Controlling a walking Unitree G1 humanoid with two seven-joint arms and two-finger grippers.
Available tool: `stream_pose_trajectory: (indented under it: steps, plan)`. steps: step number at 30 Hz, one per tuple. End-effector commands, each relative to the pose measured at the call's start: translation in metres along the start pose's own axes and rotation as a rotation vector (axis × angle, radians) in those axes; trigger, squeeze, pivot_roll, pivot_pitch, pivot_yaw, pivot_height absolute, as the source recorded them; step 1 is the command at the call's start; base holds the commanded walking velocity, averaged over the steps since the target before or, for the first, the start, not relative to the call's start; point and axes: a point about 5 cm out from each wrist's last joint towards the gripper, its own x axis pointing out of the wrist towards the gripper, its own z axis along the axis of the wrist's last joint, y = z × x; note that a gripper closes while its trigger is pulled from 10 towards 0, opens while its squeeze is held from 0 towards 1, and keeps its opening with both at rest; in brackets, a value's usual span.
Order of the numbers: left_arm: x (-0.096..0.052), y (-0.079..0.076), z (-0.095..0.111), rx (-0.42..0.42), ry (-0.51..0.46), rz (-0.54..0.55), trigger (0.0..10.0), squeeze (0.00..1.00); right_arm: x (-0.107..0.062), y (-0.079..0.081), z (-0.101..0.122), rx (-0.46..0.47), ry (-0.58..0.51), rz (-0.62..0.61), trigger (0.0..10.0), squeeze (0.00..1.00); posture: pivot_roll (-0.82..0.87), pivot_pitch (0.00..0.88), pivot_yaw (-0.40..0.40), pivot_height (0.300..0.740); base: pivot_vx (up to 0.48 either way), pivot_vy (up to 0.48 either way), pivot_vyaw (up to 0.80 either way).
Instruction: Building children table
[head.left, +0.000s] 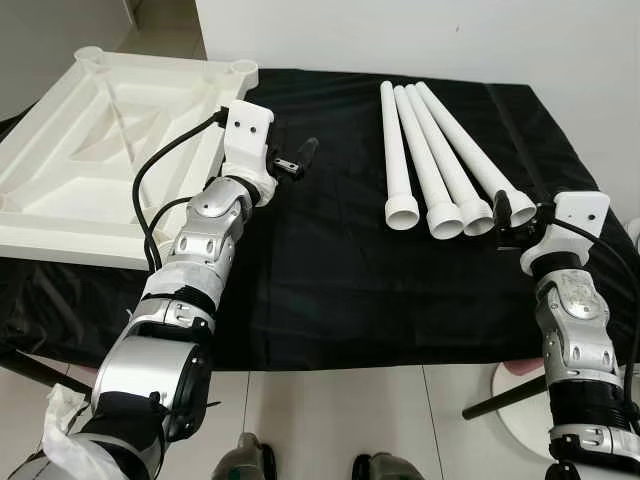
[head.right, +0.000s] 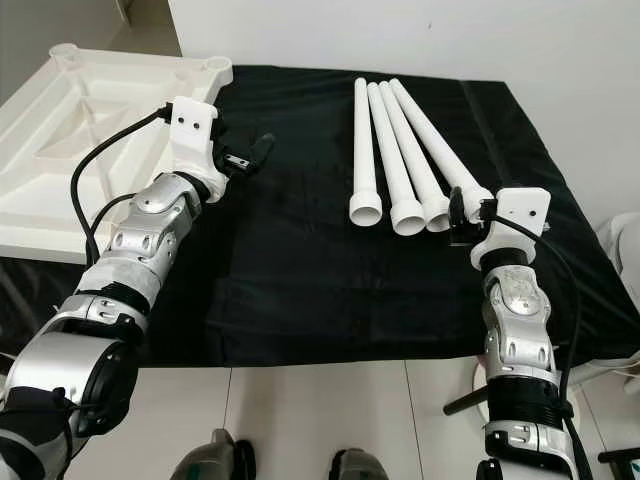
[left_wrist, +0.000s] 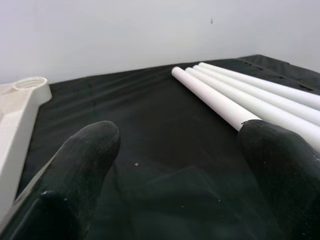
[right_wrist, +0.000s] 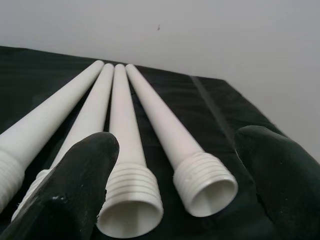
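Note:
A white plastic tabletop (head.left: 90, 150) lies upside down at the left on the black cloth. Several white tapered legs (head.left: 430, 150) lie side by side at the right, threaded open ends toward me. My left gripper (head.left: 297, 158) hovers open over bare cloth, just right of the tabletop's corner (left_wrist: 20, 100), holding nothing. My right gripper (head.right: 462, 218) stands open just before the near ends of the rightmost legs (right_wrist: 150, 150). Its fingers (right_wrist: 75, 185) flank two threaded ends without touching them.
The black cloth (head.left: 330, 280) covers a low table whose front edge runs close to my body. A white wall stands behind. A white round object (head.left: 520, 400) and a dark rod rest on the tiled floor at lower right.

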Motion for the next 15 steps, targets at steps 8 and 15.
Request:
stream_pose_trajectory:
  steps: [8, 15]
  plan:
    - [-0.001, 0.001, 0.01, 0.039, 0.006, -0.077, 10.0, 0.0, 0.012, -0.009, 0.003, 0.038, 0.001, 0.011, 10.0, 0.0, 0.0, 0.252, 0.025, 0.74, 0.0, 0.0, 0.0]
    - [-0.003, 0.004, 0.014, 0.05, 0.011, -0.076, 10.0, 0.0, 0.02, -0.01, 0.005, 0.061, 0.001, 0.021, 10.0, 0.0, 0.01, 0.268, 0.029, 0.74, 0.0, 0.0, 0.0]
